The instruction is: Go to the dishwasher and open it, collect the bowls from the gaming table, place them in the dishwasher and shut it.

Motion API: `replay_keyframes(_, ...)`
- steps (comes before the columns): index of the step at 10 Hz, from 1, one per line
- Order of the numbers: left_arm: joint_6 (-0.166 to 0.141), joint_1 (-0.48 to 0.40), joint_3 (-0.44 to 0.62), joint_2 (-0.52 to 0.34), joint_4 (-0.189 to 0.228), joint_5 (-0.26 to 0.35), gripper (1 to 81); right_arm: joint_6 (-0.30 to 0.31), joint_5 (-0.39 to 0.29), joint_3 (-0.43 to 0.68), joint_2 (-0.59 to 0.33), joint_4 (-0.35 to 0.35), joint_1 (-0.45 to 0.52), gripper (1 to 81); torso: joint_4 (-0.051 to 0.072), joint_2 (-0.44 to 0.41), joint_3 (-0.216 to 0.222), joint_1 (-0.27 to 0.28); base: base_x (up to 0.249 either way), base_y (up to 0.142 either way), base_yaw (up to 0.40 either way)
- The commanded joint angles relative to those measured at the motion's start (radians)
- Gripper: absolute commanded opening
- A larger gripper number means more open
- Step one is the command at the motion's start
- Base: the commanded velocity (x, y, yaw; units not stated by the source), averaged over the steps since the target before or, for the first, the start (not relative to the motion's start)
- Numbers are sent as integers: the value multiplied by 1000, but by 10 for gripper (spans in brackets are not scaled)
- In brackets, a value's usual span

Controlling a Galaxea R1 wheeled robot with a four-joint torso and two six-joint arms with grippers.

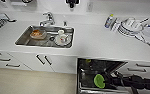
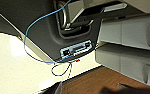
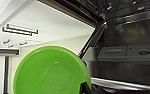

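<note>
The right arm comes in from the lower right of the head view, and its right pincer (image 1: 106, 80) is pinching the rim of a round, bright green plastic bowl (image 1: 99, 81). The bowl hangs tilted on edge over the dark interior of the open built-in dishwasher (image 1: 91, 67), which sits under the white bench (image 1: 91, 42) to the right of the white cabinet doors (image 1: 43, 61). In the right wrist view the green bowl (image 3: 51, 72) shows its hollow side, with one dark finger (image 3: 85, 88) pressed against its rim; behind it lie the dishwasher's dark inner wall (image 3: 126, 32) and steel edge. How wide the fingers stand apart otherwise is not clear.

On the bench a stainless-steel sink (image 1: 22, 40) holds an orange-stained dish (image 1: 38, 34) and a white plate with a cup (image 1: 62, 39). A stack of white plates (image 1: 129, 26) stands at the bench's far right.

The left wrist view shows a blue cable (image 2: 36, 30) looping over a dark grey panel; whether the left pincer is spread or pressed together I cannot tell.
</note>
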Motion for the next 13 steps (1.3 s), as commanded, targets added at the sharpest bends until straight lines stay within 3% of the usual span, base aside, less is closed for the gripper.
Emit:
replay_keyframes(1,3,130,-54,66,1,-59,811,42,-62,-213,181,51,106,10,0,0,0,0,0,0,0)
replay_keyframes(5,3,159,-117,98,-14,-131,811,44,-34,-366,296,48,88,10,0,0,0,0,0,0,0)
replay_keyframes(7,3,162,-131,104,-13,-134,811,42,33,-375,288,41,106,10,0,0,0,0,0,0,0)
replay_keyframes(10,4,165,-132,106,-10,-134,811,42,37,-421,273,47,169,10,0,0,0,0,0,0,0)
replay_keyframes(11,5,165,-132,107,-8,-134,811,44,37,-417,267,48,177,811,0,0,0,0,0,0,0)
replay_keyframes(13,5,165,-132,117,-8,-134,811,49,35,-355,199,68,197,811,0,0,0,0,0,0,0)
